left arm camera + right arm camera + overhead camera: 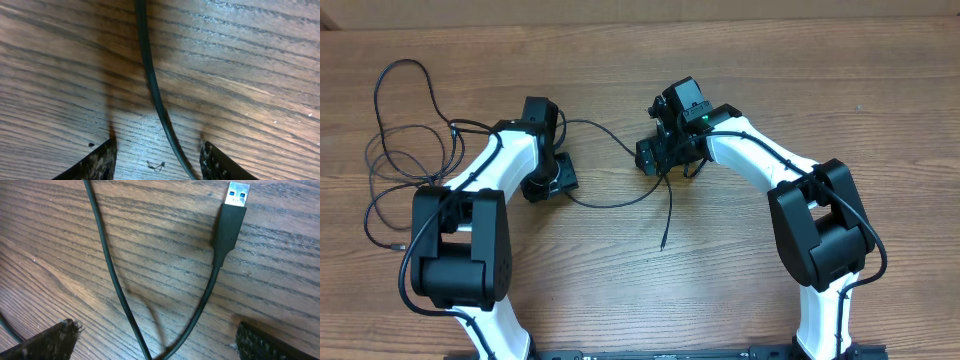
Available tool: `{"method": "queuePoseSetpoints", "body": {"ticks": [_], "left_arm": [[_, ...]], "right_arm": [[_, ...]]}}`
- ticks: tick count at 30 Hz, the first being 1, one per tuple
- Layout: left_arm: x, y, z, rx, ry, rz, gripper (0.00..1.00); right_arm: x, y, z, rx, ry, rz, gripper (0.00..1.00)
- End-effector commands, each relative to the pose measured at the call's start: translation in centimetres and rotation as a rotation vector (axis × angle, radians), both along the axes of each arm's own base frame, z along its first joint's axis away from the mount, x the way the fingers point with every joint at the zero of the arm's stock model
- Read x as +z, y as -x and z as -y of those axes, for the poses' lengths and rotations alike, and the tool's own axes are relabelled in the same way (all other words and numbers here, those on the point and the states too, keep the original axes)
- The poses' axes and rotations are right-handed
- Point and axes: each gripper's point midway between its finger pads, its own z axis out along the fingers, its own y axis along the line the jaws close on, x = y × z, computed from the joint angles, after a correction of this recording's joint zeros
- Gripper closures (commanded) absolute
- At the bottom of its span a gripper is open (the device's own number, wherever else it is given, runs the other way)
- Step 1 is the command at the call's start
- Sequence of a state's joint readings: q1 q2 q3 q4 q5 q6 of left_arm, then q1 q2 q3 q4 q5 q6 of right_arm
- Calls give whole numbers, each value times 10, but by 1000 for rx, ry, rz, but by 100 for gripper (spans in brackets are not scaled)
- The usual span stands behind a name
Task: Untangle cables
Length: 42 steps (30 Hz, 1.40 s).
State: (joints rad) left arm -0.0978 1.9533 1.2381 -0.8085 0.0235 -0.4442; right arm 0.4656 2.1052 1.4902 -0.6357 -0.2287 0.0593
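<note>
Both hold nothing: my left gripper [157, 152], half open, has one cable [150, 75] running straight ahead between its fingers [97, 164]; my right gripper [157, 332], wide open, has one plug [231, 220] pointing ahead.

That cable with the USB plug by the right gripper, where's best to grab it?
Probably the black plug housing, from straight above, pinching across its long sides: it lies flat on the table, rigid and wider than the cord.
</note>
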Motion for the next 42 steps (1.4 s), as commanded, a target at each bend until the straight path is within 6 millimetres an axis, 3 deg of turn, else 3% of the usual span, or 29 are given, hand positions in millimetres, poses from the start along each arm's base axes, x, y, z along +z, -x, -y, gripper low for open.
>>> {"method": "queuePoseSetpoints", "body": {"ticks": [1, 8, 12, 17, 24, 29, 32, 38, 42], "left_arm": [[-36, 18, -1, 13, -7, -103, 48], [-35, 31, 7, 14, 44, -160, 67], [-34, 46, 10, 11, 53, -220, 65], [-30, 63, 26, -16, 88, -290, 61], [-27, 82, 52, -105, 89, -343, 58], [-26, 92, 80, -189, 101, -353, 57], [-25, 99, 104, -242, 146, -353, 58], [-26, 110, 159, -367, 218, -310, 57], [-28, 119, 183, -410, 203, -286, 47]], "right_arm": [[-4, 3, -2, 1, 1, -8, 0], [-4, 3, -2, 1, 2, -7, 0], [-5, 0, 5, -13, 23, -2, 0], [-12, -8, 38, -83, 147, 14, 0], [-16, -20, 91, -282, 176, -46, 0], [-18, -26, 136, -434, 168, -103, 0], [-17, -29, 153, -475, 130, -129, 0], [-13, -34, 155, -488, 6, -163, 0], [-12, -36, 154, -487, -1, -157, 0]]}}
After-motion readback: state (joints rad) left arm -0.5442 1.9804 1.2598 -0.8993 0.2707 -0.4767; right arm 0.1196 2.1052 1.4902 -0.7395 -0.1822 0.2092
